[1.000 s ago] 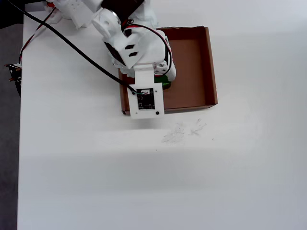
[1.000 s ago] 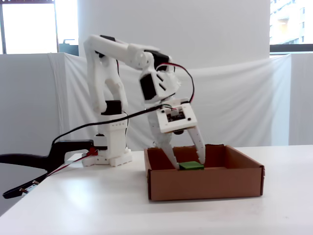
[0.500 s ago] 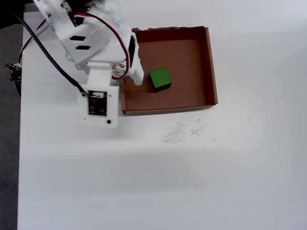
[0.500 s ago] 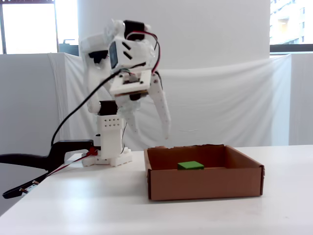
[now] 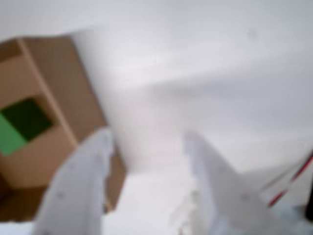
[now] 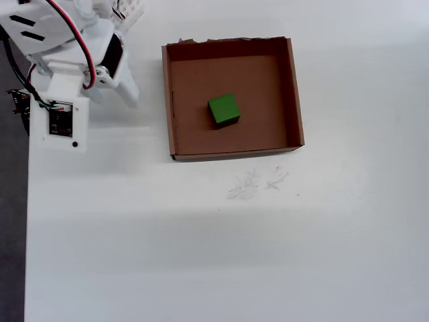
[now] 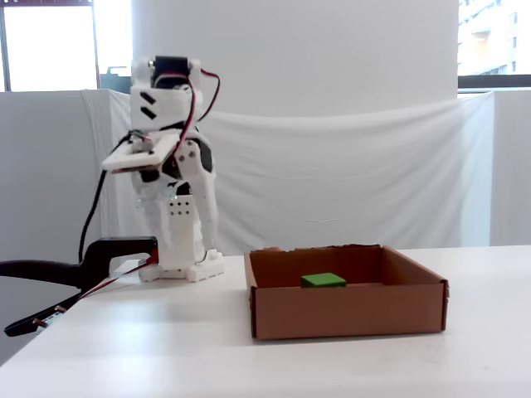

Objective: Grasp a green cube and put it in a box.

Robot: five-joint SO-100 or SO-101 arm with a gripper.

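The green cube (image 6: 223, 109) lies inside the box (image 6: 231, 155), near the middle of its floor. It also shows in the fixed view (image 7: 323, 280) and, blurred, at the left of the wrist view (image 5: 19, 125). The box is a shallow brown cardboard tray (image 7: 348, 311) (image 5: 58, 73). My gripper (image 5: 146, 134) is open and empty, its two white fingers spread with only white table between them. In the overhead view the gripper (image 6: 126, 90) is folded back at the arm's base, left of the box and apart from it.
The white arm (image 7: 166, 108) stands at the table's back left corner in the overhead view. The table's left edge (image 6: 27, 201) runs right beside it. A black clamp (image 7: 83, 269) and red wires hang off that side. Faint pencil scribbles (image 6: 255, 184) mark the table in front of the box.
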